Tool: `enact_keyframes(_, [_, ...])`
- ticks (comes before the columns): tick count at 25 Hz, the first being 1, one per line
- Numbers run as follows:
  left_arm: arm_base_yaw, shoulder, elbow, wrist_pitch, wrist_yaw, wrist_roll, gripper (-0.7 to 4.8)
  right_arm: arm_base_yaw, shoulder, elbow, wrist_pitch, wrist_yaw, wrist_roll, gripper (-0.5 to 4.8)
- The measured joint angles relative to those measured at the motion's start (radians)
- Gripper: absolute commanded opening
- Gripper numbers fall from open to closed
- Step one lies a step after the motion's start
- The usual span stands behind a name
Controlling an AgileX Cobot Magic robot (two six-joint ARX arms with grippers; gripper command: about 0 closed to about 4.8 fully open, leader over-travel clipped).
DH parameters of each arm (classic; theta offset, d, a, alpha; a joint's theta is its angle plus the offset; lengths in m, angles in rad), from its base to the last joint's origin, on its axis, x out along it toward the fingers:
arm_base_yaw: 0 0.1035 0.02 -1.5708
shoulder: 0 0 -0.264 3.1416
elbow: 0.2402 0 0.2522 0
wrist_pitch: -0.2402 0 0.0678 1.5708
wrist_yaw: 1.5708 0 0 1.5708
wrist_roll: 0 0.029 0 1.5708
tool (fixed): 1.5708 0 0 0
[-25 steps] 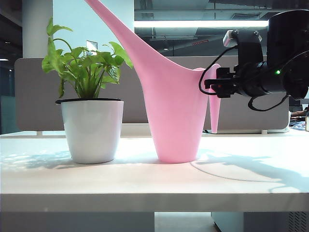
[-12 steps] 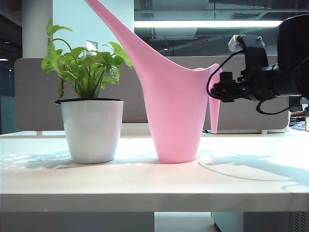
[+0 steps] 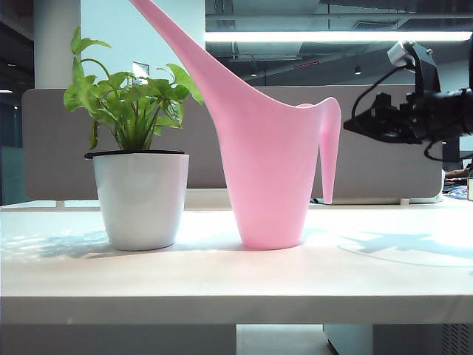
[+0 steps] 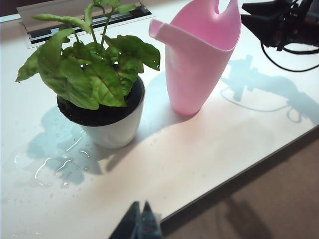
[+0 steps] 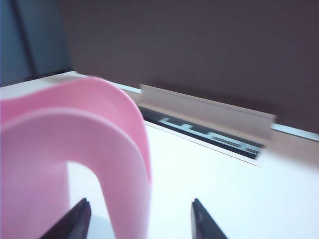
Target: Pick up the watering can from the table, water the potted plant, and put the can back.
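Observation:
The pink watering can (image 3: 270, 170) stands upright on the white table (image 3: 222, 277), its spout slanting up over the potted plant (image 3: 140, 192) on its left. My right gripper (image 3: 352, 126) hovers level a short way right of the curved handle (image 3: 330, 148), open and touching nothing. In the right wrist view the handle (image 5: 117, 149) hangs just ahead of the open right gripper (image 5: 140, 209). In the left wrist view the can (image 4: 199, 55) and the plant (image 4: 104, 94) show, and my left gripper (image 4: 140, 205) is shut and empty above the table's front edge.
Spilled water (image 4: 55, 164) lies on the table beside the pot. A cable slot (image 5: 209, 134) runs along the back of the table before a grey partition (image 3: 384, 163). The table's front edge (image 4: 239, 169) drops to the floor.
My right gripper has let go of the can's handle, spread its fingers and drawn back to the right. The can stays standing where it was. The left arm has not moved.

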Motion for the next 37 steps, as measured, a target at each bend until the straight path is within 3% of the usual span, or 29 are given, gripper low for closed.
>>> enact_keyframes(4, [0.000, 0.000, 0.000, 0.000, 0.000, 0.000, 0.03, 0.004, 0.000, 0.087, -0.130, -0.082, -0.002, 3.35])
enact_keyframes(10, [0.000, 0.000, 0.000, 0.000, 0.000, 0.000, 0.03, 0.004, 0.021, 0.106, -0.187, -0.087, -0.059, 3.42])
enact_keyframes(12, [0.000, 0.000, 0.000, 0.000, 0.000, 0.000, 0.03, 0.004, 0.042, 0.106, -0.194, -0.094, -0.064, 3.93])
enact_keyframes(29, [0.000, 0.001, 0.000, 0.000, 0.000, 0.000, 0.03, 0.066, 0.177, 0.244, -0.201, -0.100, -0.066, 3.86])
enact_keyframes(33, [0.000, 0.001, -0.001, 0.000, 0.000, 0.000, 0.03, 0.074, 0.197, 0.290, -0.208, -0.095, -0.065, 2.83])
enact_keyframes(34, [0.000, 0.001, -0.001, 0.000, 0.000, 0.000, 0.03, 0.075, 0.197, 0.295, -0.209, -0.093, -0.065, 2.35])
enact_keyframes(35, [0.000, 0.001, -0.001, 0.000, 0.000, 0.000, 0.03, 0.075, 0.197, 0.302, -0.209, -0.090, -0.066, 1.52])
enact_keyframes(37, [0.000, 0.001, -0.001, 0.000, 0.000, 0.000, 0.03, 0.076, 0.196, 0.306, -0.207, -0.080, -0.072, 0.56])
